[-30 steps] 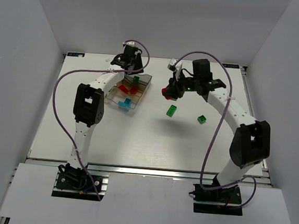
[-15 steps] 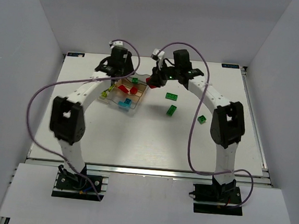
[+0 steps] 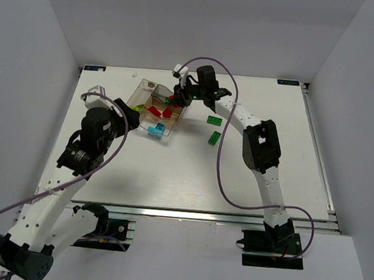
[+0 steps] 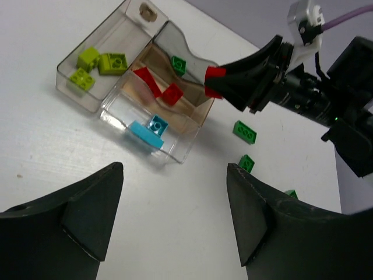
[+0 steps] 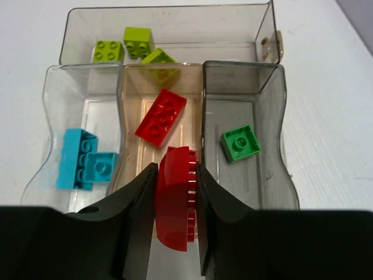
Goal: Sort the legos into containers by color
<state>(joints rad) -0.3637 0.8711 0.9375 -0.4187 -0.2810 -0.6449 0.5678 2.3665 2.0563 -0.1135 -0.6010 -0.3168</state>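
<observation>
Clear divided tray (image 5: pixel 274 35)
Yellow-green bricks (image 5: pixel 139 42), blue bricks (image 5: pixel 76 158), red bricks (image 5: pixel 161 117), green brick (image 5: pixel 240 143) inside; curved red piece (image 5: pixel 173 204) held at its edge (loose green bricks (image 3: pixel 214 121) outside).

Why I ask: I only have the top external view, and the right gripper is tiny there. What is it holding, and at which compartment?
Observer: The right wrist view shows the right gripper shut on a red brick, lined up with the middle compartment, where another red brick lies.
Operator: Is the left gripper carrying anything?
Observer: No. In its wrist view the left gripper is open with nothing in it.
Operator: I count two loose green bricks.
Observer: The left wrist view shows a third green brick, probably hidden behind the right arm in your view.
</observation>
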